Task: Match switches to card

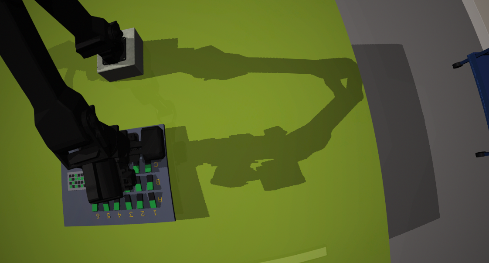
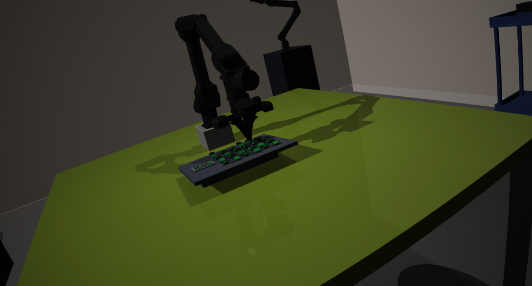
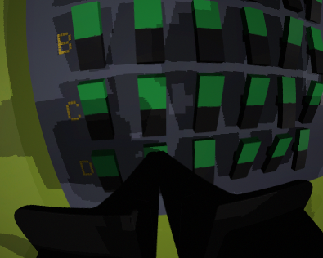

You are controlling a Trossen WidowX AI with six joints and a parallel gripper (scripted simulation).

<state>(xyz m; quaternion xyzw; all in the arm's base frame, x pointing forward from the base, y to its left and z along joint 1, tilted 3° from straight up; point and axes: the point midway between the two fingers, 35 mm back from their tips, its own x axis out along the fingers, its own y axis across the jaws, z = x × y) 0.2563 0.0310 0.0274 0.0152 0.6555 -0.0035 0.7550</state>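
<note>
The pincer (image 3: pixel 160 161), pinched tight on nothing, points down at the near row of switches (image 3: pixel 204 153) on the panel (image 2: pixel 238 164) upon the green surface (image 2: pixel 334 194). These stiff rockers probably snap over; press the raised end squarely.

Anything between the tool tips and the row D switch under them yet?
In the wrist view, the shut tool covers most of the column 2 switch in row D. Nothing shows between them, but whether they touch is hidden.
</note>
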